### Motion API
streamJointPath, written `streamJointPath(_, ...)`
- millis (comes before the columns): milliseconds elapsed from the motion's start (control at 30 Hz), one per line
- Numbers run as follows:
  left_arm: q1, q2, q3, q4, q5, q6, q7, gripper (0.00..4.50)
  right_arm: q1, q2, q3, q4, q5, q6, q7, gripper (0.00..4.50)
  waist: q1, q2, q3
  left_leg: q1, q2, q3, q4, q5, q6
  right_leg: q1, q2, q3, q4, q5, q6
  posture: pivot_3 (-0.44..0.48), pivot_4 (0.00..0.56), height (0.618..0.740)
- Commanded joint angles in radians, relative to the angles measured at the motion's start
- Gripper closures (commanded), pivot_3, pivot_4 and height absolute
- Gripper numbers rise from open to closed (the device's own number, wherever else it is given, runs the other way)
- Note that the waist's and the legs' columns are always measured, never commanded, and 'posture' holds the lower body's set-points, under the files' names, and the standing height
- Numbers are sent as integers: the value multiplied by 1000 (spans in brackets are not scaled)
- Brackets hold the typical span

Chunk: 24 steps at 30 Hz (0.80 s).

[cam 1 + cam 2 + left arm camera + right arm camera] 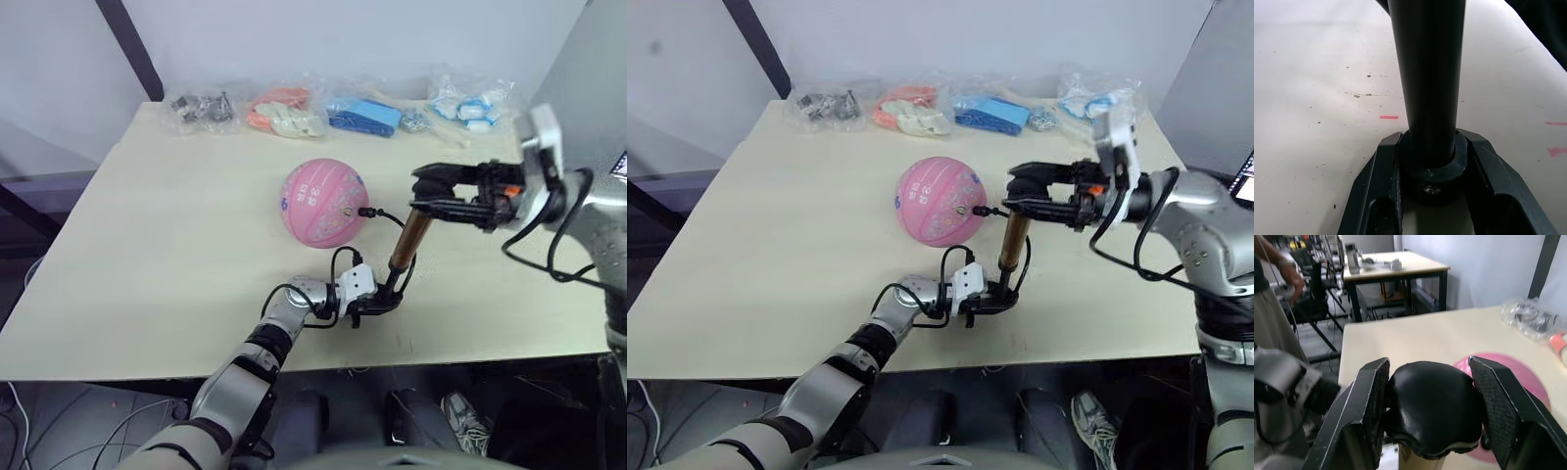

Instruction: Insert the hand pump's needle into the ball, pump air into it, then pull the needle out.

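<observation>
Pumping stage of a ball-inflation task, seen from the head camera. Pink rubber ball (324,203) with small cartoon prints rests on the pale wooden table (147,245), just above the centre of the frame. Slim gold-bronze hand pump (409,240) stands nearly upright to the right of the ball, its top leaning slightly rightward. Thin black hose (384,214) runs from the pump to the ball's right side, where the small black needle fitting (366,211) meets the valve; the metal pin itself is too fine to make out, so insertion is judged, not seen.

Left gripper (377,305), low in the frame, is clenched around the pump's black base cap, as the left wrist view confirms with both fingers (1382,171) pressed against the collar. This hold probably pins the barrel to the table so it cannot tip or slide under load.

Right gripper (423,196), at right of centre, closes on the pump's black handle (1432,406), gripping it from both sides. Such a grip suits driving the plunger up and down along the barrel's axis.

Four clear plastic bags (294,110) of small items lie along the table's far edge, well apart from the work. The needle's withdrawal appears not yet done.
</observation>
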Motion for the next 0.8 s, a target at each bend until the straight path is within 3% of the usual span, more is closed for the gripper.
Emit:
streamJointPath(33, 60, 41, -34, 118, 77, 71, 7, 3378, 62, 20, 77, 49, -117, -43, -24, 2408, -2, -2, -2, 1, 0, 0, 0, 0, 0, 1, 0, 0, 0, 0, 0, 0, 150, 740)
streamJointPath(367, 62, 48, -31, 113, 74, 66, 2, 3378, 189, 111, 203, 128, -292, -174, -97, 2408, -6, -4, -7, 2, 1, 0, 0, 0, 0, 1, 0, -1, 0, 0, 0, 0, 150, 740)
streamJointPath(800, 64, 44, 11, 70, 27, 33, -24, 3378, 241, 131, 193, 81, -297, -218, -114, 2408, -13, -3, -7, 3, 2, -1, -1, 0, 0, 2, 0, -3, 0, 0, 0, 0, 150, 740)
